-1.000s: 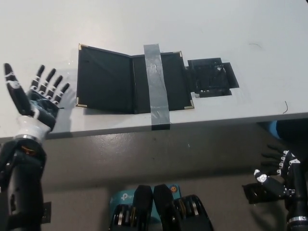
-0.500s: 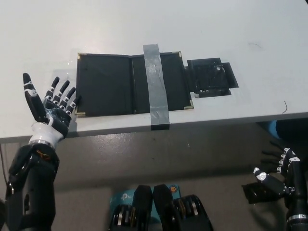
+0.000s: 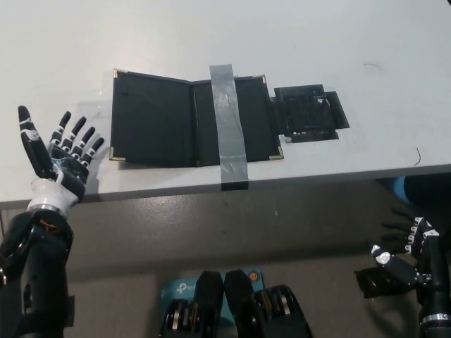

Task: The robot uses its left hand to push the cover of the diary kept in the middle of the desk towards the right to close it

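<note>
A strip of grey tape (image 3: 230,125) is running across the right half of the open black diary (image 3: 192,120), pinning it to the white desk (image 3: 211,35), and a smaller black holder (image 3: 309,113) is lying just beside the diary's right edge. The diary is sitting mid-desk near the front edge, its left cover (image 3: 151,118) lying open. The left hand (image 3: 60,163) is hovering near that cover's lower left corner, fingers spread wide, palm up, holding nothing and not touching it. The right hand (image 3: 409,253) is resting below the desk at lower right, fingers loosely apart and holding nothing.
</note>
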Robot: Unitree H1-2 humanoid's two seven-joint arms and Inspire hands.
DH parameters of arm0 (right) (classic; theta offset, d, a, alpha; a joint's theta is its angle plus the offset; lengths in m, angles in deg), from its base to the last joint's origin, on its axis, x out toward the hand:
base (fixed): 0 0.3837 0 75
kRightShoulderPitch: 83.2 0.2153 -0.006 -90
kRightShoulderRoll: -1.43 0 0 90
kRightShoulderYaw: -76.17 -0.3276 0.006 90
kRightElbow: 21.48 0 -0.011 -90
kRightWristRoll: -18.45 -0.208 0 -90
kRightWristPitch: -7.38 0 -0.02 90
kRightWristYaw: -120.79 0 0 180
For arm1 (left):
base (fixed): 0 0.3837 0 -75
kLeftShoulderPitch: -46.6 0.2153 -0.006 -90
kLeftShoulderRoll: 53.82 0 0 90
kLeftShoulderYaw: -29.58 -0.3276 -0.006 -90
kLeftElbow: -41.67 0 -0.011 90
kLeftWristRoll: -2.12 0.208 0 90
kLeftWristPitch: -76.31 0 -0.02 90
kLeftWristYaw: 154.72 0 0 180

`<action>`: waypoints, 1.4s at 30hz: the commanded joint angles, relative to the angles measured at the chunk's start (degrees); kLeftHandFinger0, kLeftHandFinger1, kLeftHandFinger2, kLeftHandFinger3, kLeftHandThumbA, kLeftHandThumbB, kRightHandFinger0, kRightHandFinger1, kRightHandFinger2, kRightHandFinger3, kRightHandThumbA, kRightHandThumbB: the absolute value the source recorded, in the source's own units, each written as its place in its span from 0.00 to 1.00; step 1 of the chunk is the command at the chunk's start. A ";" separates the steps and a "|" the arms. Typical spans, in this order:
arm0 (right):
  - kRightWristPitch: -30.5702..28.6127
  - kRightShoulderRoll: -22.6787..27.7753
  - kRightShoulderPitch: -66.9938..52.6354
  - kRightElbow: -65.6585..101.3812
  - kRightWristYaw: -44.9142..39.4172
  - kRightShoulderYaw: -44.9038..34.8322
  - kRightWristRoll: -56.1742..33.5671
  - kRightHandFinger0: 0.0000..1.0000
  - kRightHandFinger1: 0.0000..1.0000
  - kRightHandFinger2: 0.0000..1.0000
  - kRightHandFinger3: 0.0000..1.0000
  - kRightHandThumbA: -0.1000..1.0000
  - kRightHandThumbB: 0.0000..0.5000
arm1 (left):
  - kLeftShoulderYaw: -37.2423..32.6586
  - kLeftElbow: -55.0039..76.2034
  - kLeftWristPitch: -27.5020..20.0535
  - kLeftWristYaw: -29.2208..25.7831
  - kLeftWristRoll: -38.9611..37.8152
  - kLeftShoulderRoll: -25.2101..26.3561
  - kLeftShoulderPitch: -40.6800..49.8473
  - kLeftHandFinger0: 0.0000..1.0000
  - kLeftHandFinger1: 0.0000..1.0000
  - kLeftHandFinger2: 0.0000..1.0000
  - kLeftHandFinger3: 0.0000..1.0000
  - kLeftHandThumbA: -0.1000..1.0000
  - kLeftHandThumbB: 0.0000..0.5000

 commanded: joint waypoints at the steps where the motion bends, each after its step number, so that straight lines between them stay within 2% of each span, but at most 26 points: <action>1: 0.18 -0.10 1.01 2.28 0.90 -0.58 -0.23 0.32 0.49 0.56 0.74 0.84 0.08 | 0.91 1.75 -1.39 1.31 0.37 1.61 -1.15 1.00 1.00 1.00 1.00 1.00 0.49; 2: -0.11 0.12 1.36 2.15 1.00 -0.63 -0.05 0.32 0.49 0.56 0.74 0.83 0.06 | 0.91 0.95 -1.75 1.47 0.57 1.70 -1.54 1.00 1.00 1.00 1.00 1.00 0.46; 4: -0.20 0.30 1.52 1.67 1.16 -0.59 0.32 0.31 0.47 0.55 0.72 0.84 0.08 | 0.92 0.57 -1.82 1.35 0.92 1.64 -1.42 1.00 1.00 1.00 1.00 1.00 0.52; 6: -0.33 0.33 1.89 1.43 1.11 -0.37 0.52 0.33 0.47 0.56 0.73 0.84 0.02 | 1.08 0.67 -1.27 0.97 0.87 1.27 -1.41 1.00 1.00 1.00 1.00 1.00 0.47; 13: 0.12 0.28 1.83 2.08 0.81 -0.46 0.12 0.35 0.49 0.57 0.75 0.82 0.04 | -0.32 0.18 -1.72 1.49 1.99 -1.09 -0.51 1.00 1.00 1.00 1.00 1.00 0.48; 15: 0.26 0.33 2.02 2.19 0.78 -0.20 0.49 0.34 0.49 0.57 0.76 0.82 0.04 | -1.25 -0.30 -1.59 0.91 2.88 -2.53 -0.41 1.00 1.00 1.00 1.00 1.00 0.40; 19: 0.47 0.51 2.38 2.32 0.54 -0.01 0.63 0.34 0.49 0.57 0.75 0.83 0.02 | -1.93 -1.07 -2.11 0.94 3.25 -4.03 -0.23 1.00 1.00 1.00 1.00 1.00 0.44; 23: 0.74 0.69 2.59 2.62 0.19 0.15 0.59 0.36 0.51 0.58 0.77 0.80 0.00 | -3.01 -2.63 -2.95 1.35 3.84 -6.14 -0.35 1.00 1.00 1.00 1.00 1.00 0.50; 27: 1.27 0.58 2.57 3.15 0.03 0.02 0.11 0.38 0.52 0.59 0.79 0.79 0.00 | -3.49 -2.73 -2.52 1.10 4.04 -7.36 0.18 1.00 1.00 1.00 1.00 1.00 0.50; 28: 1.65 0.51 2.67 3.35 0.08 -0.12 -0.04 0.38 0.52 0.59 0.78 0.79 0.03 | -3.68 -2.79 -2.82 1.23 4.21 -7.59 0.41 1.00 1.00 1.00 1.00 1.00 0.49; 33: 1.42 0.42 2.74 3.17 0.16 -0.16 -0.19 0.37 0.51 0.58 0.77 0.78 0.01 | -2.73 -3.78 -3.15 0.81 3.36 -9.41 1.29 1.00 1.00 1.00 1.00 1.00 0.50; 36: 1.00 0.54 2.70 3.05 0.05 0.03 -0.04 0.37 0.51 0.58 0.77 0.79 0.00 | -1.25 -4.36 -2.54 0.65 1.11 -11.32 0.02 1.00 1.00 1.00 1.00 1.00 0.46; 38: 1.16 0.56 2.70 3.13 0.04 0.09 0.08 0.37 0.51 0.58 0.78 0.79 0.01 | -2.10 -3.98 -2.47 0.76 1.84 -11.99 -1.18 1.00 1.00 1.00 1.00 1.00 0.54; 39: 1.17 0.55 2.70 3.13 0.04 0.09 0.07 0.37 0.51 0.58 0.78 0.79 0.01 | -2.11 -3.96 -2.47 0.77 1.88 -12.05 -1.25 1.00 1.00 1.00 1.00 1.00 0.54; 40: 1.01 1.13 2.48 3.36 -0.17 -0.02 0.18 0.37 0.51 0.58 0.77 0.79 0.02 | -2.49 -3.85 -2.98 0.74 2.02 -13.11 -1.62 1.00 1.00 1.00 1.00 1.00 0.60; 42: 1.90 0.96 2.35 3.72 -0.15 -0.17 0.03 0.37 0.51 0.58 0.76 0.80 0.05 | -3.78 -3.56 -2.74 1.08 2.12 -14.65 -3.84 1.00 1.00 1.00 1.00 1.00 0.56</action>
